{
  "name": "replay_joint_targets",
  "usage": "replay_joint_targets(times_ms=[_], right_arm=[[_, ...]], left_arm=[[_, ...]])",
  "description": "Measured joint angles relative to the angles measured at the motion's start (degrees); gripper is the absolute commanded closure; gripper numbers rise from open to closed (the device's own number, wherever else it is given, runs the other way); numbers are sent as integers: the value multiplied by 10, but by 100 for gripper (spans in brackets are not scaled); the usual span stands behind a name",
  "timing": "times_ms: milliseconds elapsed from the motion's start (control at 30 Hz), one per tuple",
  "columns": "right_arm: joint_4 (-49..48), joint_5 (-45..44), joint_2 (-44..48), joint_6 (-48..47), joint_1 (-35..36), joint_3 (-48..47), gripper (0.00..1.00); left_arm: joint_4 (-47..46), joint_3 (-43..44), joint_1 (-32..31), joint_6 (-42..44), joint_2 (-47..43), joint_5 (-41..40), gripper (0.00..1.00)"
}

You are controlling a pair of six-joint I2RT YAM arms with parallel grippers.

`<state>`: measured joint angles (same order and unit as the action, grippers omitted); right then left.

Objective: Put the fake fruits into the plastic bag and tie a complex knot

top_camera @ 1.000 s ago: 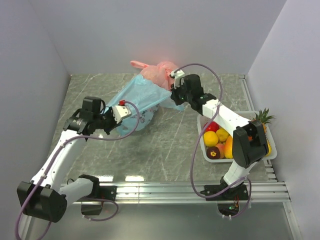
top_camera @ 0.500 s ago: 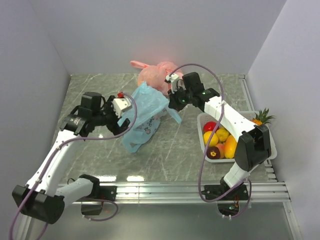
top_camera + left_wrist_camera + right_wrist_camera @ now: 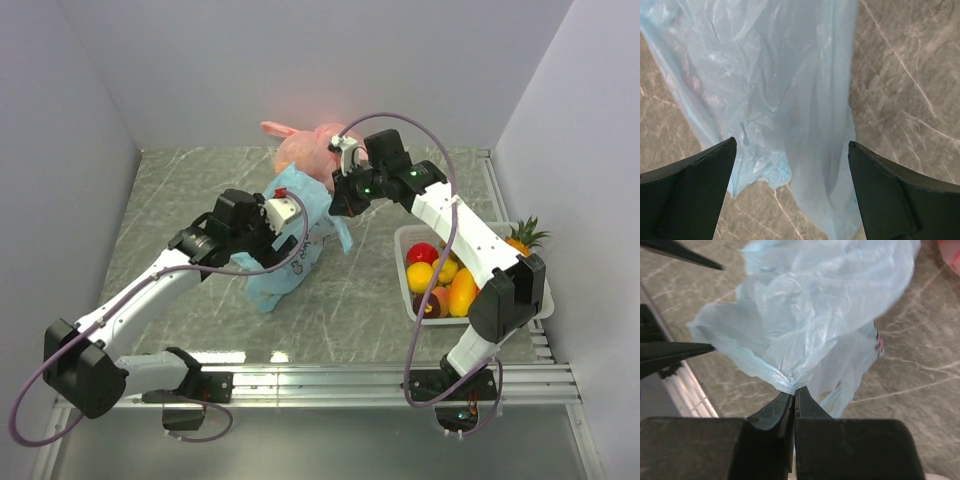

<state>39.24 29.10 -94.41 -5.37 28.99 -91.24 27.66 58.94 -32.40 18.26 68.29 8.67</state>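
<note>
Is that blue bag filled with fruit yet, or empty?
Empty: the plastic bag hangs limp and see-through from the right gripper; the fake fruits lie in the white basket.

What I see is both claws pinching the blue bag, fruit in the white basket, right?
Not quite: only the right gripper pinches the plastic bag; the left gripper is open above it, as the left wrist view shows. The fake fruits are in the basket.

Worktop (image 3: 180,185) is grey stone-pattern with thin white veins. Plain pale panels box it in: back wall (image 3: 300,70), left wall (image 3: 50,150), right wall (image 3: 590,150). Aluminium rail (image 3: 340,382) runs along the near edge, with bright light glare patches (image 3: 268,356) just behind it.
</note>
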Motion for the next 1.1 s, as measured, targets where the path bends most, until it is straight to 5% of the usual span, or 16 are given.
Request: replay_joint_targets(times_ms=[300,333,367,433,467,567,667,700,767,1100], right_arm=[[89,99,-28,-42,0,-97,100],[106,111,-38,-51,0,-111,100],[121,121,-51,-61,0,-128,100],[146,138,-74,-76,0,-156,100],[154,144,-88,-82,0,-170,100],[163,155,-122,-85,-4,-203,100],[143,152,-144,-53,-17,-224,62],[130,149,-150,-34,-24,-234,33],[91,140,-160,2,-42,-254,18],[-12,106,-66,73,-152,-213,11]], left_arm=[[-64,-1,0,-43,66,-47,1],[-69,-1,0,-45,75,-51,7],[-74,-1,0,-47,87,-55,27],[-74,-1,0,-56,103,-53,52],[-70,0,0,-61,109,-51,74],[-35,29,0,-106,126,-50,100],[36,110,5,-201,158,-36,100],[51,136,8,-238,167,-28,100],[64,162,16,-300,168,-11,100],[115,169,100,-464,160,66,100]])
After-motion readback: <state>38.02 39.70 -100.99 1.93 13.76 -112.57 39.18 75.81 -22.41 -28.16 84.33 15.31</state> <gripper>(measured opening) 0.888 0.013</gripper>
